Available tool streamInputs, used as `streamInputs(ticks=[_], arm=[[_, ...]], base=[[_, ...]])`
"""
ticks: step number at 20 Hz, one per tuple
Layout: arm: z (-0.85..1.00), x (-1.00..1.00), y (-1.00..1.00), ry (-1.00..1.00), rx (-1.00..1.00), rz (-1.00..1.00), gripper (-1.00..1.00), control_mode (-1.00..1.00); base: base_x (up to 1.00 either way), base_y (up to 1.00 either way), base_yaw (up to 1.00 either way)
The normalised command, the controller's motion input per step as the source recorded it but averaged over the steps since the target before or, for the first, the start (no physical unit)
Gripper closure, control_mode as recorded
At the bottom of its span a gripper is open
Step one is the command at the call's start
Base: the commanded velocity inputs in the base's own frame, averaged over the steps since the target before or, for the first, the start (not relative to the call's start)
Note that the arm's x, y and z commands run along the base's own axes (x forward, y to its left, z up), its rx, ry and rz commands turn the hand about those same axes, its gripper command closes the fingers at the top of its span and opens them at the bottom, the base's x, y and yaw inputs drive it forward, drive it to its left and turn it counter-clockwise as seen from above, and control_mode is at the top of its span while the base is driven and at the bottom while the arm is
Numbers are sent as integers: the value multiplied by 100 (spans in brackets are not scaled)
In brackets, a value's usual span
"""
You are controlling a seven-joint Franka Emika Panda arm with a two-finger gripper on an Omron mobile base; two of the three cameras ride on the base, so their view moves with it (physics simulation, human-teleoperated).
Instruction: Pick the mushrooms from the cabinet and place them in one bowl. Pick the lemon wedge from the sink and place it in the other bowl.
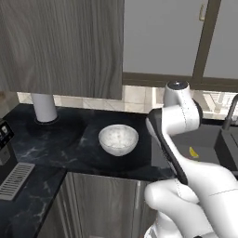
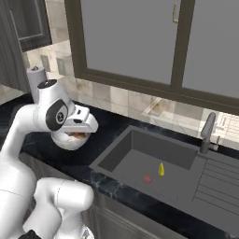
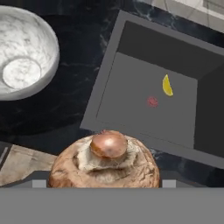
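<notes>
Your pincer (image 3: 104, 186) is grasping a mushroom (image 3: 105, 162), brown cap and pale stem up close in the hand view, held above the dark worktop (image 1: 69, 139) near the sink's (image 2: 140, 163) front edge. The white marbled bowl (image 1: 118, 138) sits on the worktop left of the sink. The lemon wedge (image 2: 161, 169) lies on the sink floor beside a small red spot (image 2: 147, 179).
</notes>
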Motion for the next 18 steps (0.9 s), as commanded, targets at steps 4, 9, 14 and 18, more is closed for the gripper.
streamInputs(ticks=[4,9,14,18], arm=[[-2,56,-15,13,0,19,100,-100],[-11,52,0,15,2,35,100,-100],[-14,47,6,14,10,41,100,-100],[-32,33,25,13,7,40,100,-100]], base=[[0,0,0],[0,0,0],[0,0,0],[0,0,0]])
